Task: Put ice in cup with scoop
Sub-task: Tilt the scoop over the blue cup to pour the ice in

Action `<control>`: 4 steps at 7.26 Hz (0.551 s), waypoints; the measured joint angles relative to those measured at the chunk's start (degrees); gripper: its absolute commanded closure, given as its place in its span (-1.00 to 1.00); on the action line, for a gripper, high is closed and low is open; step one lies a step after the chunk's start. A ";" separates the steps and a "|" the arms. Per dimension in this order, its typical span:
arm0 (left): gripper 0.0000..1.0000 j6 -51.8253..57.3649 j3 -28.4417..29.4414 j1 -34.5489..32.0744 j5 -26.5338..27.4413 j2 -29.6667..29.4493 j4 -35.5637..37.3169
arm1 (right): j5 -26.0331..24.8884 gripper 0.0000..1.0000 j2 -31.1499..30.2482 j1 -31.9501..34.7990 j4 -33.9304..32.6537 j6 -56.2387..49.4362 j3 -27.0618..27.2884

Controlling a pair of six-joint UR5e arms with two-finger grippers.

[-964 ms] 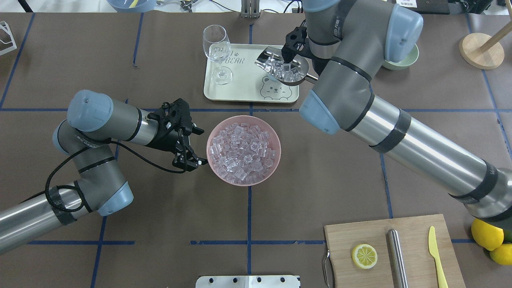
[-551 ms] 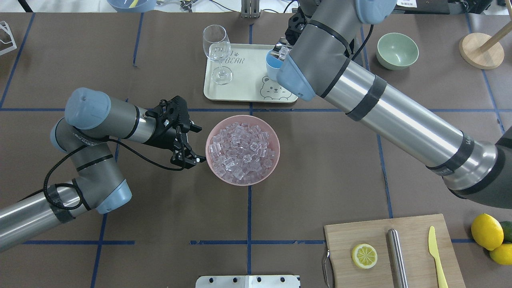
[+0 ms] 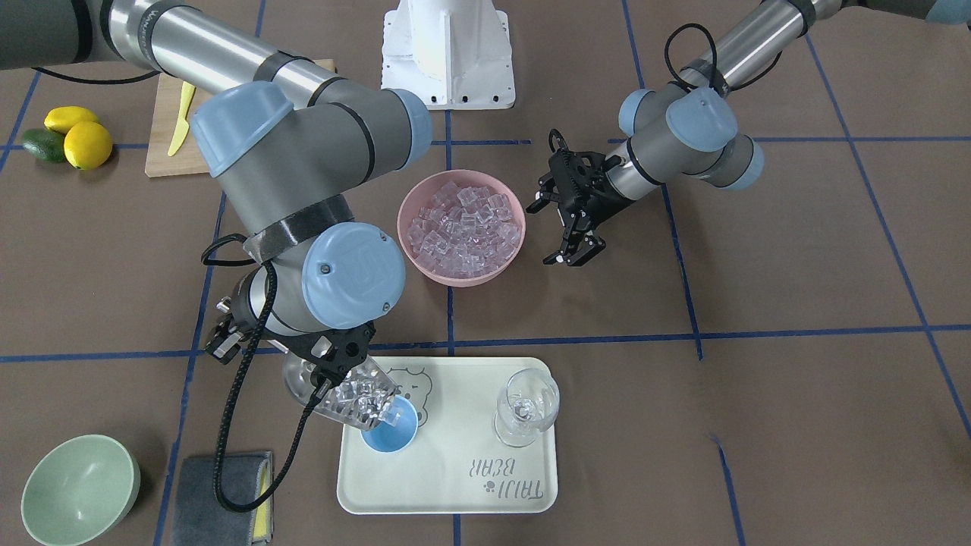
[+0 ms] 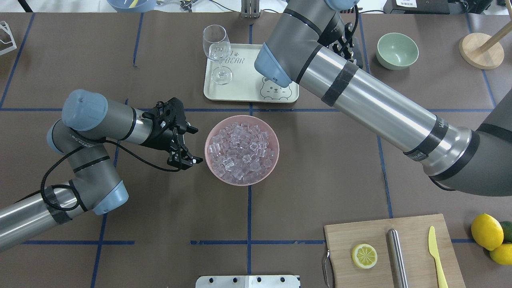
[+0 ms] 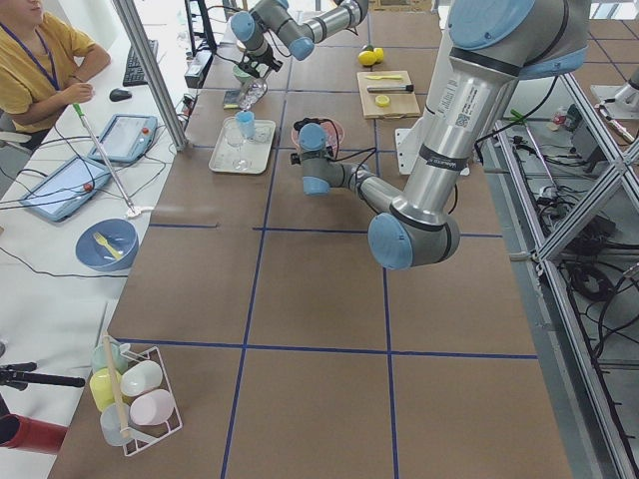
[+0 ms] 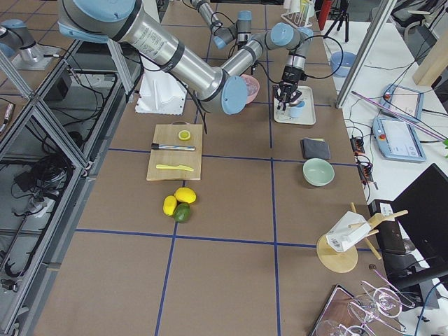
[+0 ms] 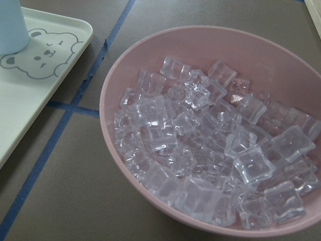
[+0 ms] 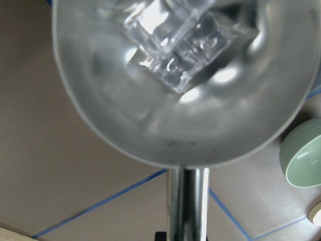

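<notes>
My right gripper is shut on the handle of the steel scoop. The scoop is tilted down, its mouth over the light-blue cup on the cream tray. Ice cubes lie at the scoop's lip; the right wrist view shows cubes in the trough of the scoop. More ice fills the pink bowl. My left gripper is open and empty just left of that bowl. The overhead view hides the cup and scoop behind my right arm.
A clear wine glass stands on the tray beside the cup. A pale green bowl and a grey cloth lie near the tray. A cutting board holds a lemon slice, a steel tube and a yellow knife; lemons lie beside it.
My right arm has stayed over the tray and tipped the loaded scoop further toward the cup. My left gripper has drifted slightly left, away from the bowl.
</notes>
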 measured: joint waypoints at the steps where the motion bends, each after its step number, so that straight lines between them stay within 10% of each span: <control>1: -1.00 0.06 0.04 0.09 0.00 0.03 0.00 | -1.69 1.00 0.60 -0.38 -2.08 -0.86 -0.18; 4: -1.00 0.10 0.08 0.26 0.00 0.05 -0.05 | -6.35 1.00 1.42 -1.20 -6.04 -2.67 -0.42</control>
